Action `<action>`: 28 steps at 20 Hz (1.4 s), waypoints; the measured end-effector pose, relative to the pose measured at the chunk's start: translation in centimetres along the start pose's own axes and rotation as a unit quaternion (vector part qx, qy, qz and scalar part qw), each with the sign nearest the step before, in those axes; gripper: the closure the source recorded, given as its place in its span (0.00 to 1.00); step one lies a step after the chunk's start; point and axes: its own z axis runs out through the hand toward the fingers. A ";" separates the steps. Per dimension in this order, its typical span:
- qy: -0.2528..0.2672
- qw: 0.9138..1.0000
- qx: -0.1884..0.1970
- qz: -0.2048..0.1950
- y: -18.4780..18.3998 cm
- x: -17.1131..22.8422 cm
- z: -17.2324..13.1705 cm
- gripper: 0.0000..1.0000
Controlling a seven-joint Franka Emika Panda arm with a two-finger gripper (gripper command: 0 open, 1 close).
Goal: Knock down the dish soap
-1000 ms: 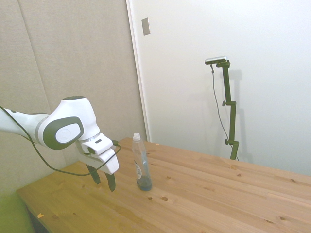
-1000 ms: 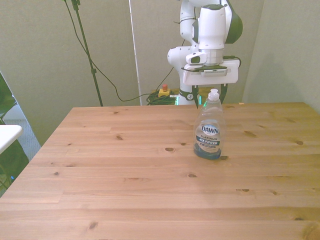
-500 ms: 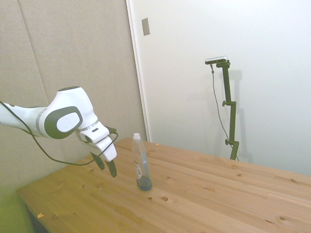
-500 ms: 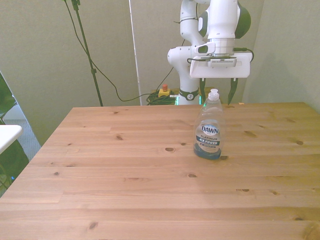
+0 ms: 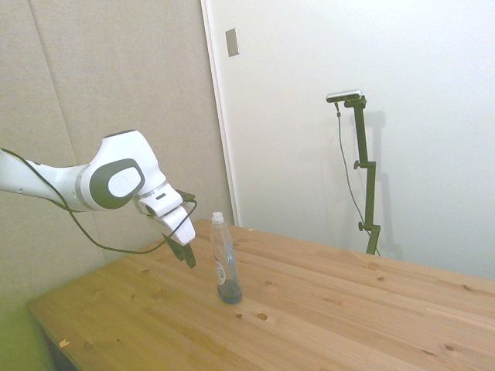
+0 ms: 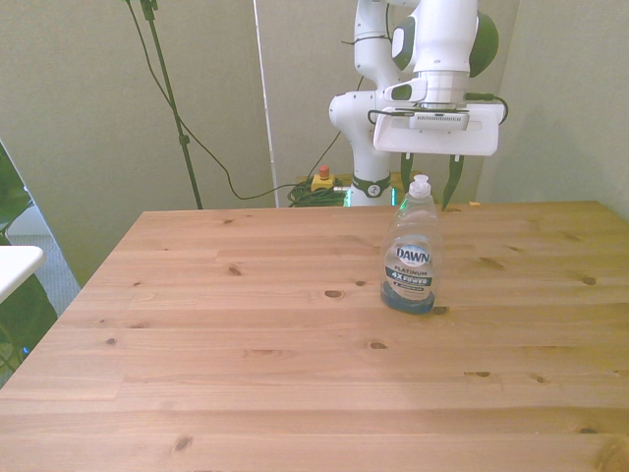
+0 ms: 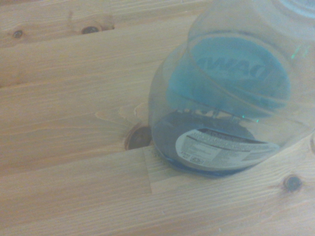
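Note:
The dish soap [image 5: 224, 263] is a slim clear bottle with a white cap and dark blue liquid at its base. It stands upright on the wooden table [image 5: 348, 309], right of the middle in the front view [image 6: 410, 258]. My gripper [image 5: 186, 253] hangs tilted just behind the bottle at about cap height, a short gap away. In the front view the gripper [image 6: 428, 189] is open, with one dark finger on each side of the cap and nothing between them. The wrist view looks down on the dish soap [image 7: 231, 98] and its label from close by.
The table [image 6: 246, 344] runs wide to the front view's left and toward the camera. A red-and-yellow stop button [image 6: 322, 177] and cables lie by my base behind the far edge. A white object [image 6: 15, 264] pokes in at the left edge.
My gripper has risen, tilted and moved closer to the bottle's top. The dish soap has stayed upright in the same spot.

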 end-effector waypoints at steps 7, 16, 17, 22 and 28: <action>0.015 1.000 -0.011 0.011 -1.3 0.7 1.1 1.00; 0.050 0.998 -0.002 0.042 -4.5 6.8 1.1 1.00; 0.055 0.997 -0.001 0.047 -4.9 8.0 1.0 1.00; 0.074 0.995 0.018 0.072 -7.6 13.6 2.4 1.00; 0.089 0.992 0.047 0.073 -11.1 16.0 4.4 1.00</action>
